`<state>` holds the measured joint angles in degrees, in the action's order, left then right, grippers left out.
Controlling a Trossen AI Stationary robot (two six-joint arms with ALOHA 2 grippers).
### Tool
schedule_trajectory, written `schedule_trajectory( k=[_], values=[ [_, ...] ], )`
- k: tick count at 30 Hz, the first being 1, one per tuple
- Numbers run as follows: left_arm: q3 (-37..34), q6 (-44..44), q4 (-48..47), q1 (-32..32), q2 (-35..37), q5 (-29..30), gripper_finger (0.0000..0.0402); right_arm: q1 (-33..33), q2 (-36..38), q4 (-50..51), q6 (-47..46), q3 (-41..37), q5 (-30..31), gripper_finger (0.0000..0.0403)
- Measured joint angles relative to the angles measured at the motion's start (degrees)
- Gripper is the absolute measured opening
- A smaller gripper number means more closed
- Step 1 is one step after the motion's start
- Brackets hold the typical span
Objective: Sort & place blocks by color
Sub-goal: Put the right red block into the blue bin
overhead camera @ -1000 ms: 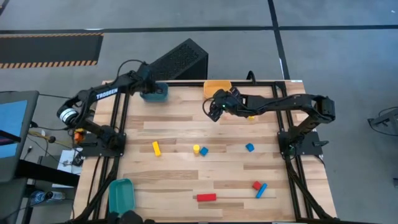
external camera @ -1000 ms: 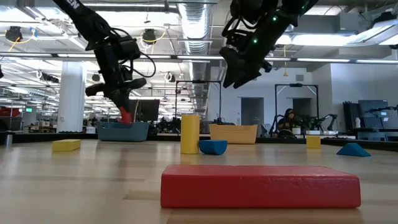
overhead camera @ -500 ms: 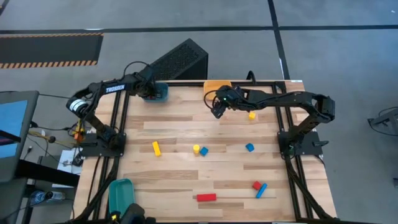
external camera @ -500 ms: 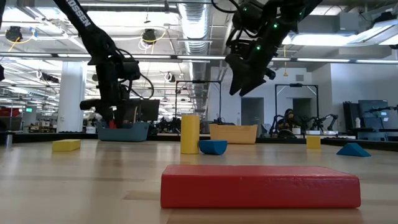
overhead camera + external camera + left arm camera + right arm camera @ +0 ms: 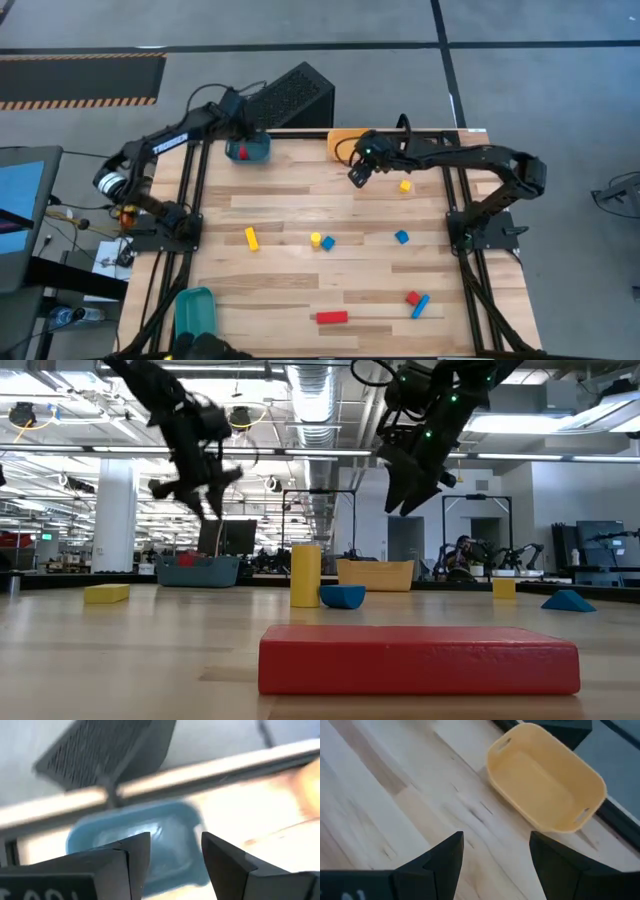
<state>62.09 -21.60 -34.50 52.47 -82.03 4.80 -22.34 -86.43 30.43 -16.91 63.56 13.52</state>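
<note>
The left gripper (image 5: 172,855) hangs above the dark-blue bin (image 5: 248,150) at the table's far edge, fingers parted with nothing between them; a red block (image 5: 244,152) lies in that bin. The right gripper (image 5: 495,851) hovers near the orange-yellow bin (image 5: 547,784), spread wide and empty. Other blocks sit scattered over the table (image 5: 300,290): a yellow cube (image 5: 405,185), a yellow bar (image 5: 251,238), a red bar (image 5: 332,317).
</note>
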Motion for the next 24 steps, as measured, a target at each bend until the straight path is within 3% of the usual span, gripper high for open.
schedule_trajectory(
  k=[7,13,18,24],
  values=[
    [2.61,6.41,6.46,-5.73,8.97,-0.32,0.0161,-3.99,4.70,10.46,-1.25,-3.23,-14.77,0.0248],
    [-0.30,9.18,13.67,-11.24,16.23,1.61,0.0161,-1.57,11.89,12.78,-5.61,-9.89,-14.82,0.0248],
    [-6.82,7.51,20.69,-14.59,17.15,-4.22,0.0161,0.32,15.14,12.09,-12.54,-16.41,-15.34,0.0248],
    [-12.67,4.68,25.33,-21.08,17.13,-10.39,0.0161,13.04,18.16,27.92,-16.60,-18.93,-15.99,0.0247]
  ],
)
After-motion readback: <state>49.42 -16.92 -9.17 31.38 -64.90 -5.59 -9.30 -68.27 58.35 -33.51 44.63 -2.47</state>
